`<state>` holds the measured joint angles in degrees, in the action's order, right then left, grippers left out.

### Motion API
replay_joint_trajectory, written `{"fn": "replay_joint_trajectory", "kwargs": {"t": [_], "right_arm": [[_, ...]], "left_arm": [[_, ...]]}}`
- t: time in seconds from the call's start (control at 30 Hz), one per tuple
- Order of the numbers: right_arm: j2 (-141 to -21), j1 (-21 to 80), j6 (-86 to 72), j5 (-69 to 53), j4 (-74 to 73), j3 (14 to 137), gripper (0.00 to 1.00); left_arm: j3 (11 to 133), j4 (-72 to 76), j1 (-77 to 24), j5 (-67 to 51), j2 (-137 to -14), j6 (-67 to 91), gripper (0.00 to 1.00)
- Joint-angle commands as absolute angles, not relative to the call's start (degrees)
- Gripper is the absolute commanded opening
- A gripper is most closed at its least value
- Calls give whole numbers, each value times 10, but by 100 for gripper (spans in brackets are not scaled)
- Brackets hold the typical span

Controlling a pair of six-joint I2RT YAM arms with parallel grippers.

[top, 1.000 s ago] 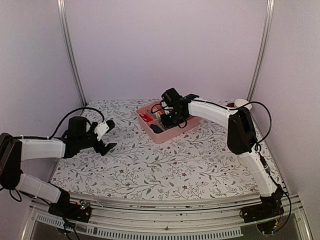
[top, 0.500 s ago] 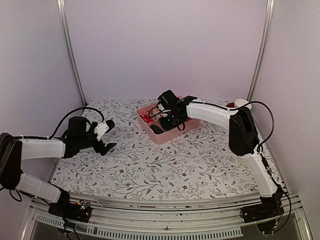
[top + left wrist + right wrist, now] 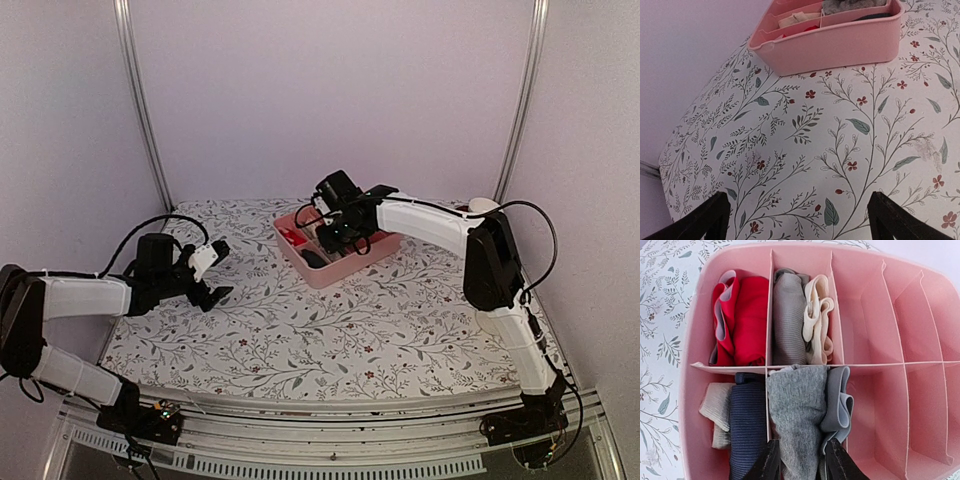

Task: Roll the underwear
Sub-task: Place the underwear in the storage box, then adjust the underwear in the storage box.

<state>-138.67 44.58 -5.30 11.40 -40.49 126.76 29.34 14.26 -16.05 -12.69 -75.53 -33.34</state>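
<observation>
— Only the right gripper (image 3: 337,236) had been shifted since the earlier frame, a little upward over the pink tray (image 3: 328,274) at the far middle of the table (image 3: 300,340). The left arm had been kept where it was.

— And how were its jaws seen?

— They were seen loosened and parted in the wrist view, one finger (image 3: 766,466) on each side of the grey underwear (image 3: 797,410). No clamping of the cloth could be made out.

— Where was that underwear placed?

— It was lodged, rolled, in a middle compartment of the tray (a pale grey waistband was folded along one side), with a dark blue roll (image 3: 747,430) in the next compartment.

— And the left gripper (image 3: 212,276)?

— It was held wide apart and empty above the flowered table at the left, well away from the tray.
</observation>
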Motion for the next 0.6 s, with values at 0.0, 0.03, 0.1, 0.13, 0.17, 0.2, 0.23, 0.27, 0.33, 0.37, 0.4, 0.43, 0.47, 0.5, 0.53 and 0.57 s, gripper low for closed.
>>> {"fn": "replay_joint_trajectory", "kwargs": {"t": [0.0, 0.03, 0.1, 0.13, 0.17, 0.2, 0.23, 0.27, 0.33, 0.37, 0.4, 0.43, 0.47, 0.5, 0.53, 0.57], "right_arm": [[-1352, 449, -60, 105, -389, 1264, 33], [-1332, 449, -61, 104, -387, 1263, 33], [-1325, 449, -62, 107, -378, 1257, 33], [-1326, 449, -62, 112, -374, 1256, 32], [-1329, 449, -62, 117, -372, 1257, 31], [-1331, 449, -62, 124, -369, 1257, 30], [-1336, 449, -61, 132, -366, 1259, 28], [-1340, 449, -60, 138, -363, 1262, 26], [-1358, 448, -57, 142, -358, 1267, 23], [-1369, 448, -54, 142, -359, 1272, 21], [-1379, 447, -53, 142, -358, 1278, 21], [-1386, 446, -51, 142, -358, 1282, 20], [-1393, 444, -52, 141, -356, 1284, 20], [-1400, 442, -52, 141, -354, 1285, 20], [-1406, 441, -51, 139, -352, 1285, 20], [-1413, 439, -51, 136, -350, 1285, 20]], "left_arm": [[308, 141, -155, -135, -762, -330, 98], [309, 142, -155, -136, -762, -330, 99], [309, 142, -155, -136, -762, -329, 99], [309, 141, -155, -136, -763, -330, 98], [309, 141, -155, -136, -763, -330, 98], [309, 141, -155, -136, -762, -329, 99], [309, 141, -155, -135, -763, -330, 98], [309, 141, -155, -135, -763, -330, 98], [309, 141, -155, -136, -763, -330, 98], [309, 140, -155, -136, -762, -330, 99], [309, 141, -155, -136, -763, -330, 99], [309, 141, -154, -136, -763, -330, 99], [309, 141, -154, -137, -764, -330, 99], [309, 141, -154, -138, -764, -330, 98], [309, 140, -154, -137, -764, -330, 98], [309, 140, -154, -137, -765, -330, 99]]}}
